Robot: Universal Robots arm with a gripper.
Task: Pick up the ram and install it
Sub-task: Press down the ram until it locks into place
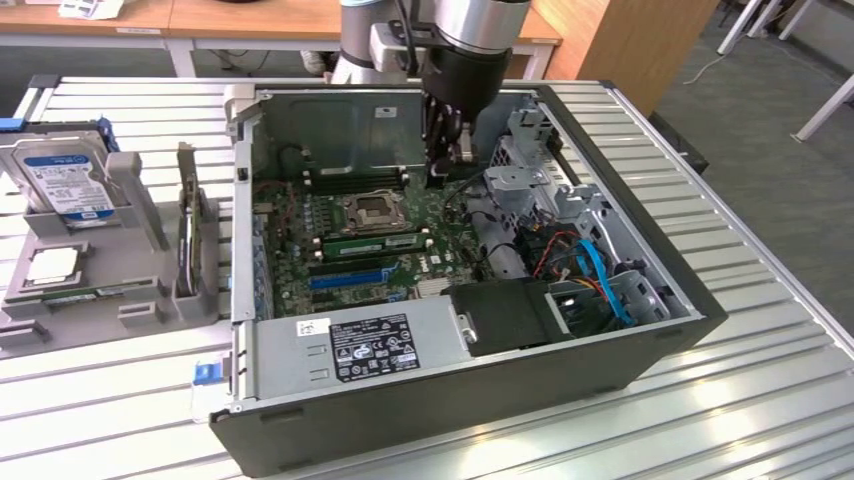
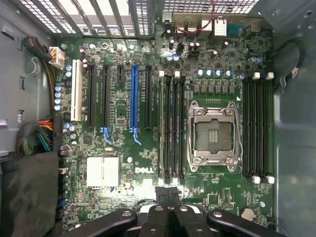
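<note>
A long green ram stick (image 1: 378,241) sits edge-up in a memory slot just in front of the empty processor socket (image 1: 371,210) inside the open computer case (image 1: 667,340). In the wrist view the ram (image 2: 162,128) shows as a thin green line in the slot bank beside the socket (image 2: 215,136). My gripper (image 1: 449,160) hangs above the right part of the motherboard, to the right of the socket and apart from the ram. Its black fingers (image 2: 163,195) are pressed together with nothing between them.
On the exterior view's left, a grey fixture (image 1: 134,200) holds a silver hard drive (image 1: 67,185) and a square silver processor chip (image 1: 54,265). The power supply (image 1: 367,345), a drive cage (image 1: 527,180) and blue cables (image 1: 607,285) crowd the case's near and right sides.
</note>
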